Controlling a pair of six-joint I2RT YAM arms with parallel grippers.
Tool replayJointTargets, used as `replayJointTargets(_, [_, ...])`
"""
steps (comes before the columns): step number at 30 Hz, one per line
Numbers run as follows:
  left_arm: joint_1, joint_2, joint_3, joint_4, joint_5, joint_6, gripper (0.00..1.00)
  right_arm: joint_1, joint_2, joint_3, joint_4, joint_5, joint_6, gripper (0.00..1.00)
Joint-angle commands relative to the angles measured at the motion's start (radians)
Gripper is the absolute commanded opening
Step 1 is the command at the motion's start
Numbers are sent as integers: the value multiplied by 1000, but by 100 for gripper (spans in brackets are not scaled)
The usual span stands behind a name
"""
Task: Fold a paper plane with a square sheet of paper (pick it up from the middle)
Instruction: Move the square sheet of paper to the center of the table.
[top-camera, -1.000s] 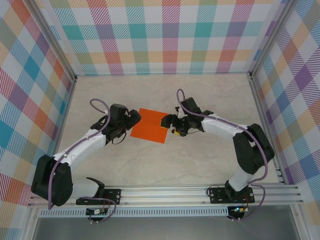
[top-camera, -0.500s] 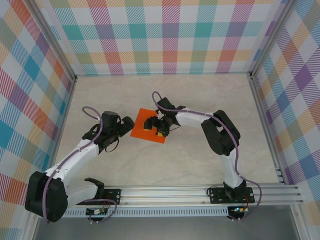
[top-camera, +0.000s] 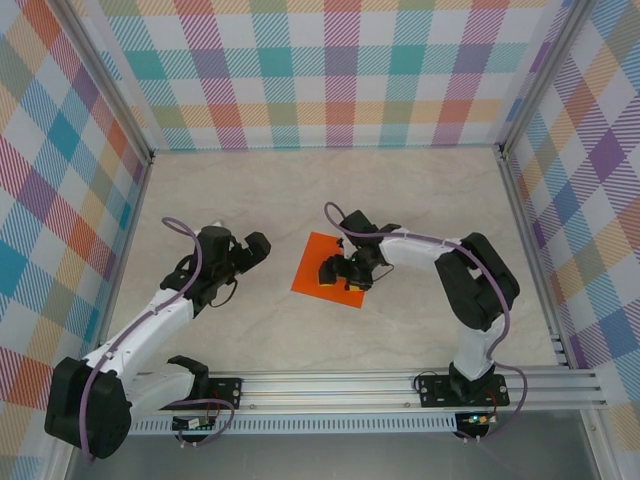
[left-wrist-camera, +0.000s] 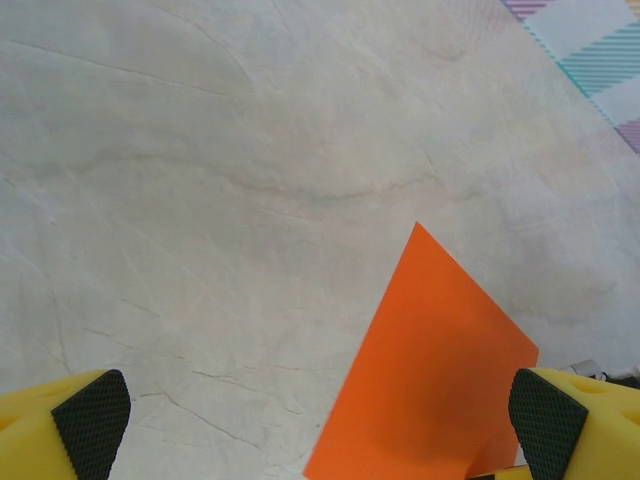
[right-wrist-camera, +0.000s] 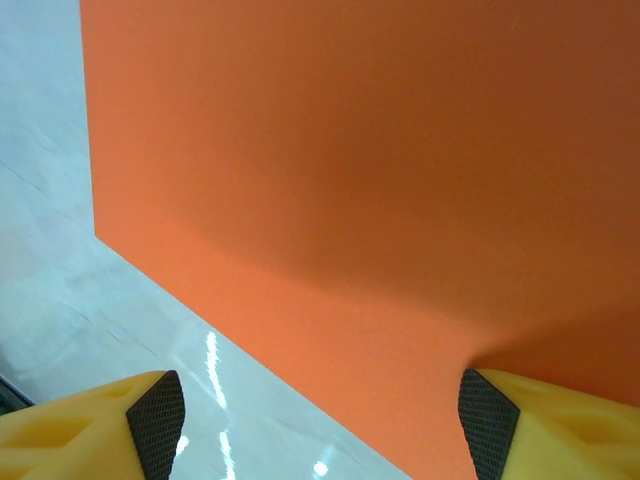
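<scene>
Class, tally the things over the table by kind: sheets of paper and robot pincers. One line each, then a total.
Square sheet of paper: 1
Pincers: 2, the left pincer and the right pincer
Total: 3

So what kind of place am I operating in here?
Probably a lab robot test cell: plaid-printed panel walls boxing in a marble-look tabletop, an aluminium rail along the near edge, and one orange sheet of paper laid out as the workpiece.

Everything is lit brightly and evenly from above. In the right wrist view, small glare spots are seen on the tabletop (right-wrist-camera: 60, 290) and a soft shadow is cast across the square sheet of paper (right-wrist-camera: 300, 120).
</scene>
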Motion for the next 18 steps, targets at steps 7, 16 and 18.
replayJointTargets(7, [7, 74, -4, 108, 172, 37, 100, -98, -112, 31, -143, -14, -123, 76])
replayJointTargets(16, [8, 61, 33, -8, 100, 65, 100, 62, 52, 185, 37, 6, 220, 73])
replayJointTargets(18, [8, 60, 38, -23, 96, 66, 100, 91, 93, 228, 23, 38, 247, 73])
